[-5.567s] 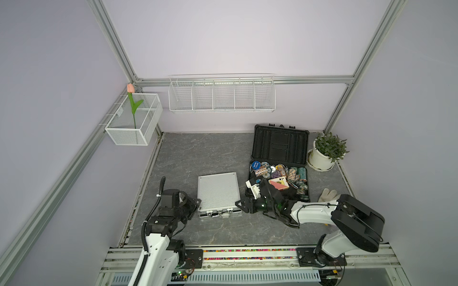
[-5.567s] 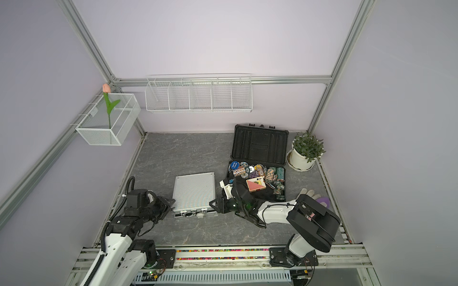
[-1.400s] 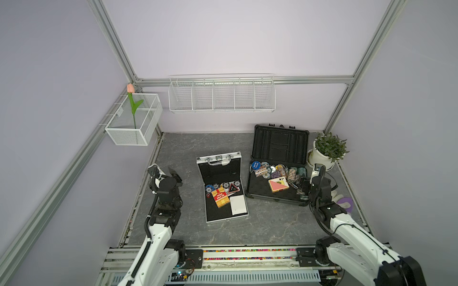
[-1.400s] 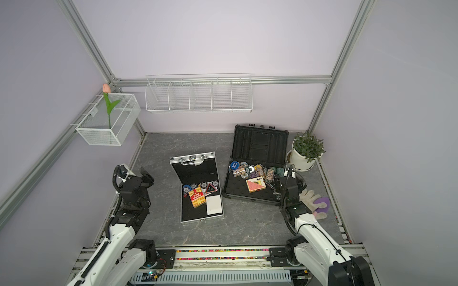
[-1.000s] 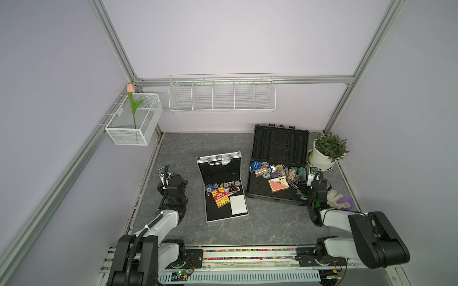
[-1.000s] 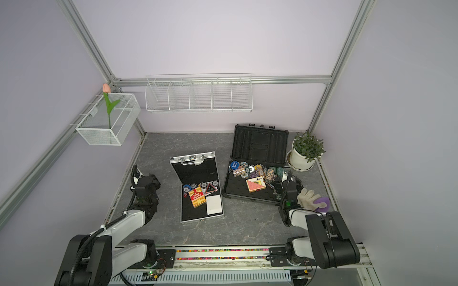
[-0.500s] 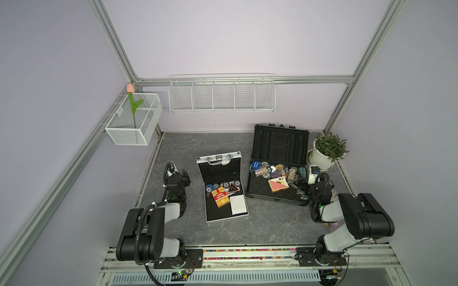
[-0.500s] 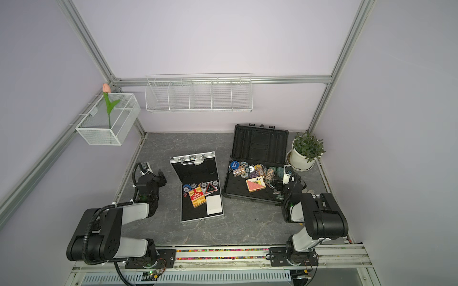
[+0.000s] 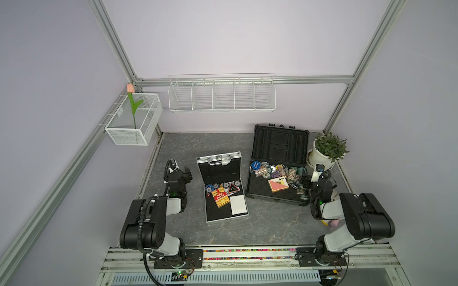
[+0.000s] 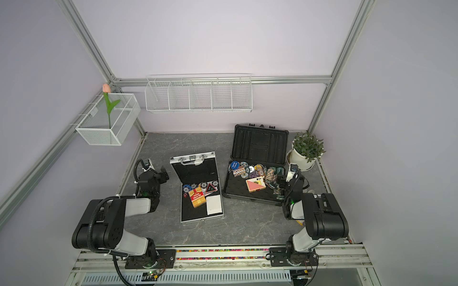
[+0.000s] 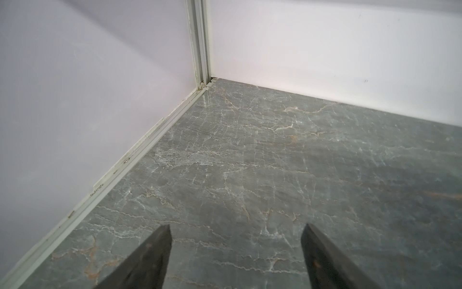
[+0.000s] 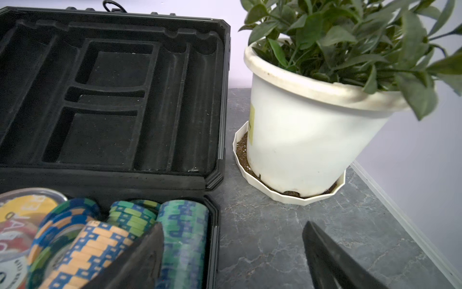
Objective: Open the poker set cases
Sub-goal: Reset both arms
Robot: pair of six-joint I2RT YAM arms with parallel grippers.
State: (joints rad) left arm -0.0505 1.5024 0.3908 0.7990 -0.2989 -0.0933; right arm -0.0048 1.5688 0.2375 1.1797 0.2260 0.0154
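Note:
Both poker set cases lie open on the grey table. The smaller silver case [image 9: 218, 170] sits in the middle with its black-lined lid up, holding chips, a red card box and a white card. To its right, the larger black case [image 9: 280, 146] has its lid up and chips and cards in its base. Both show in each top view, silver case [image 10: 195, 170] and black case [image 10: 259, 146]. My left gripper [image 9: 180, 173] [image 11: 236, 227] hangs open over bare table, left of the silver case. My right gripper [image 9: 309, 179] [image 12: 232, 225] is open, straddling the black case's right rim [image 12: 215, 225].
A white potted plant [image 9: 322, 158] [image 12: 307, 140] on a saucer stands beside the black case's lid, close to my right gripper. A wire shelf [image 9: 221, 96] and a mesh box with a tulip [image 9: 133, 123] hang on the walls. Walls border the table on three sides.
The silver case, shut several seconds ago, now stands open. Over the last several seconds both arms have folded back low at the table's sides, and the left gripper has widened.

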